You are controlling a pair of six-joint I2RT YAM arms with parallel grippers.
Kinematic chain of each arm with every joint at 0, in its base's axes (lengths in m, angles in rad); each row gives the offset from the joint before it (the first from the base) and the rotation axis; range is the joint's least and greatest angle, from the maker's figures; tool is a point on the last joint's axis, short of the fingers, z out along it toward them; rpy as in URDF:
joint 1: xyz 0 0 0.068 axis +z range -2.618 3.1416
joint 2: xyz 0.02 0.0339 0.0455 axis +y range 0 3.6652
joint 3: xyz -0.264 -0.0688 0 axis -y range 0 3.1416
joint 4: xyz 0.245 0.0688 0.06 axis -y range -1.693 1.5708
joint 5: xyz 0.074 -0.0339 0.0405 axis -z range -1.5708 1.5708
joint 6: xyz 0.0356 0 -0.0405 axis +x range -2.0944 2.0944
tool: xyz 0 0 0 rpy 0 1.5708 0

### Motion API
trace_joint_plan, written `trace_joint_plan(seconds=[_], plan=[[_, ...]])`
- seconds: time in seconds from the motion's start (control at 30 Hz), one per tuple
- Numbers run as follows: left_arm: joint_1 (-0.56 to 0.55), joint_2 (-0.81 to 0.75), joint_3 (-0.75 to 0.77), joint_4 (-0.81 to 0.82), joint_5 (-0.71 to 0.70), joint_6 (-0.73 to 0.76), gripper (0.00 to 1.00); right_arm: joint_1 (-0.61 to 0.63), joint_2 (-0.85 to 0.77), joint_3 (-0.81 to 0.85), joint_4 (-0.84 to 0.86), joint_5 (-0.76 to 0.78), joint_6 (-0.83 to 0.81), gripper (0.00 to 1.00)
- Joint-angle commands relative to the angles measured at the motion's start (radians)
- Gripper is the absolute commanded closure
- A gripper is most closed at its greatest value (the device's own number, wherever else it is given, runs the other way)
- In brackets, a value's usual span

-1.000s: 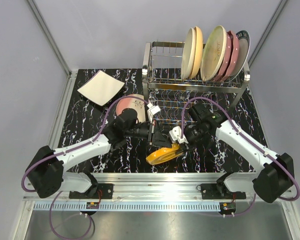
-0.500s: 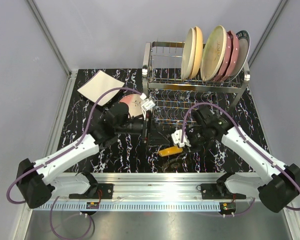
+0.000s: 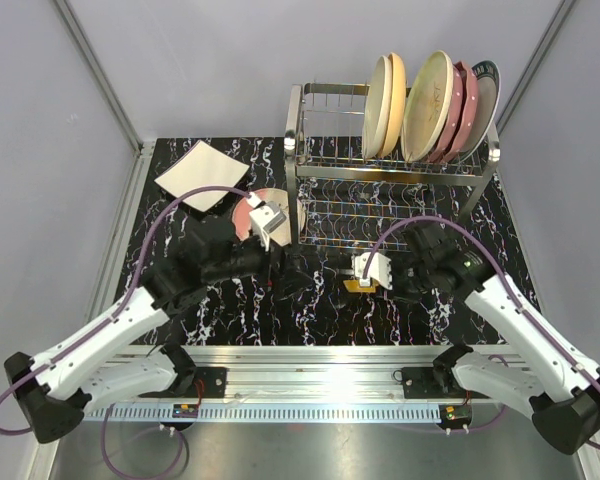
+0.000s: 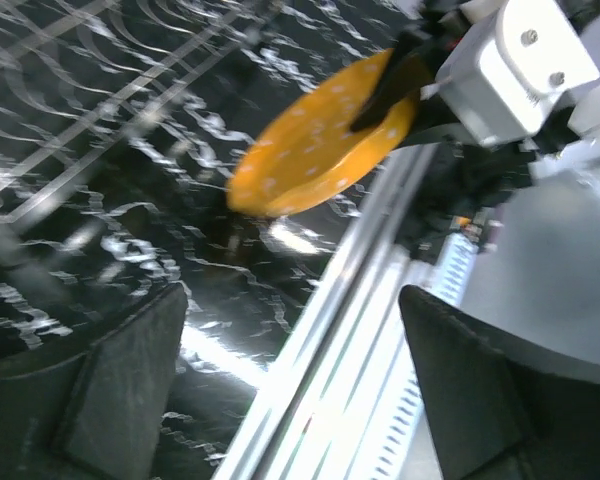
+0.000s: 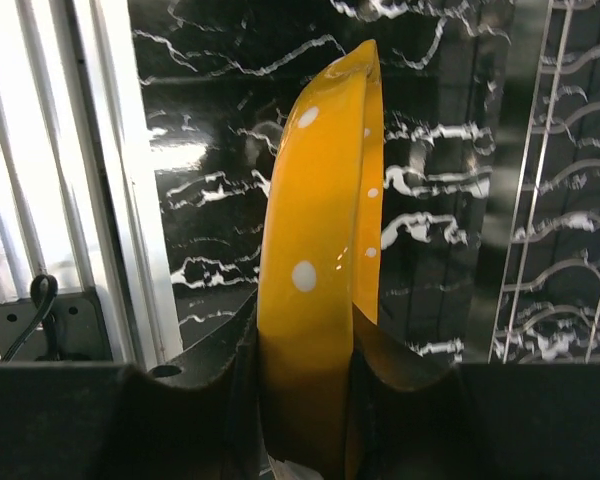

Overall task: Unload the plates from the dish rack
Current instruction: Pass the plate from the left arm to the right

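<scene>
A black surface (image 3: 145, 232) veined with white marbling fills the middle of the top view, and its glossy face also shows in both wrist views. Along its near edge runs a bright aluminium rail (image 3: 320, 358), with a finely toothed white strip (image 3: 320, 412) and a band of brushed metal sheet (image 3: 320, 452) just below it. Plain pale grey walls (image 3: 230, 60) close in the far edge and both sides, and a slanted metal post (image 3: 95, 70) stands at each far corner.

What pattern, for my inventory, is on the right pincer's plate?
Plate: yellow-orange with white dots; right wrist view.
</scene>
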Motion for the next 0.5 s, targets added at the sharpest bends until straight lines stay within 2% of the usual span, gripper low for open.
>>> trace_joint_plan(seconds=[0.0,0.07,0.17,0.33,0.47], plan=[[0.001,-0.079,0.046,-0.046,-0.195,0.096,0.05,0.004,-0.077,0.011,0.026,0.152,0.091,1.0],[0.001,-0.097,0.043,-0.057,-0.273,0.117,0.01,0.005,-0.111,-0.003,-0.001,0.195,0.106,1.0],[0.0,-0.127,0.031,-0.075,-0.357,0.153,0.01,0.005,-0.151,-0.019,-0.063,0.305,0.111,1.0],[0.0,-0.157,0.0,-0.081,-0.411,0.182,0.01,-0.007,-0.243,-0.07,-0.13,0.399,0.109,1.0],[0.001,-0.173,-0.012,-0.084,-0.434,0.2,0.01,-0.055,-0.298,-0.157,-0.091,0.433,0.115,1.0]])
